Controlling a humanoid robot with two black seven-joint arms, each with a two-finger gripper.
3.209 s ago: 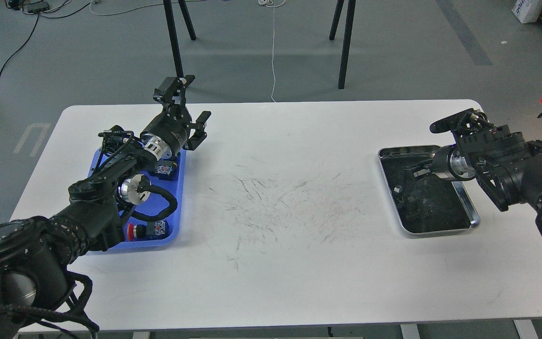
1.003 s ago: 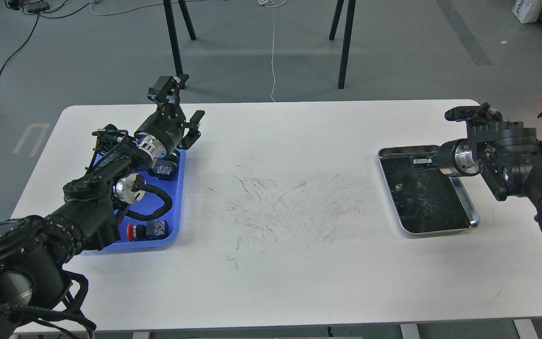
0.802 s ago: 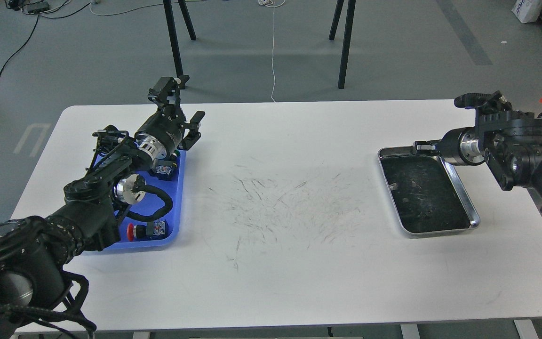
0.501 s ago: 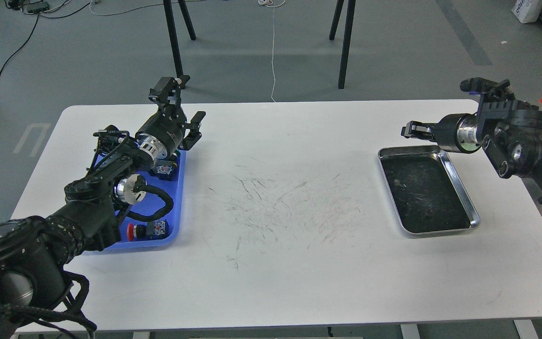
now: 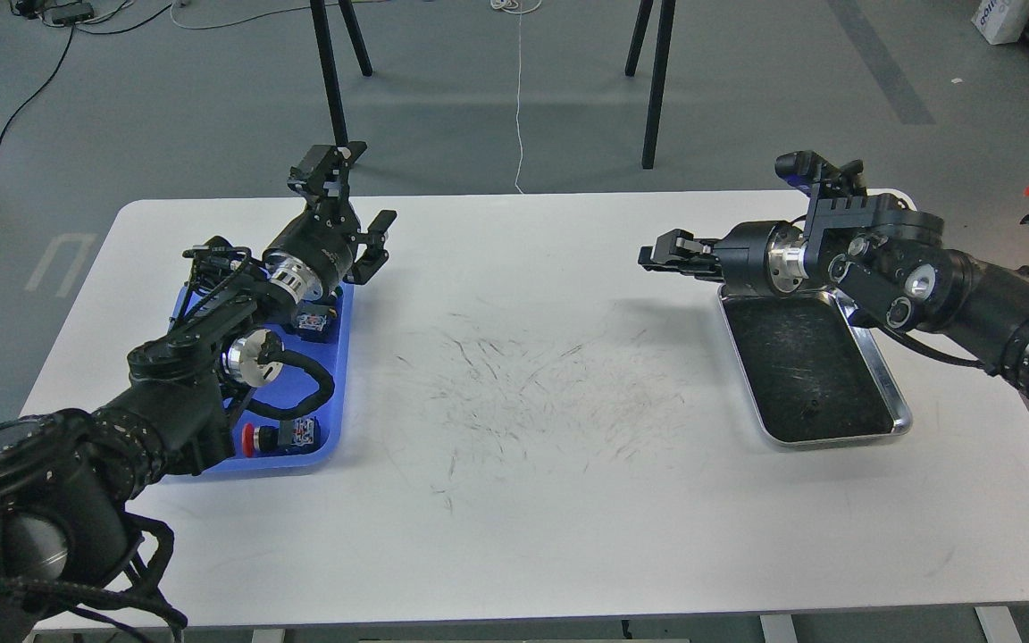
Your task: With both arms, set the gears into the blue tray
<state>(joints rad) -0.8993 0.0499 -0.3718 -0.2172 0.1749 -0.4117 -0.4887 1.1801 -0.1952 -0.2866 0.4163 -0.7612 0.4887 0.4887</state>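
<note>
Your right gripper [image 5: 657,256], fingers pinched together, perhaps carrying a gear unseen, heads left from the steel tray [image 5: 899,406]; left gripper [image 5: 355,207] gapes above the blue tray [image 5: 343,357] at centre left

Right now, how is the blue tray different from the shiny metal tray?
The blue tray is bright blue plastic; the steel tray is shiny metal with a dark, scratched floor. The blue tray sits on the table's left side, partly hidden under the left arm; the steel tray sits on the right side. The blue tray holds a red push button; the steel tray looks nearly empty. Both are shallow, rimmed rectangles.
</note>
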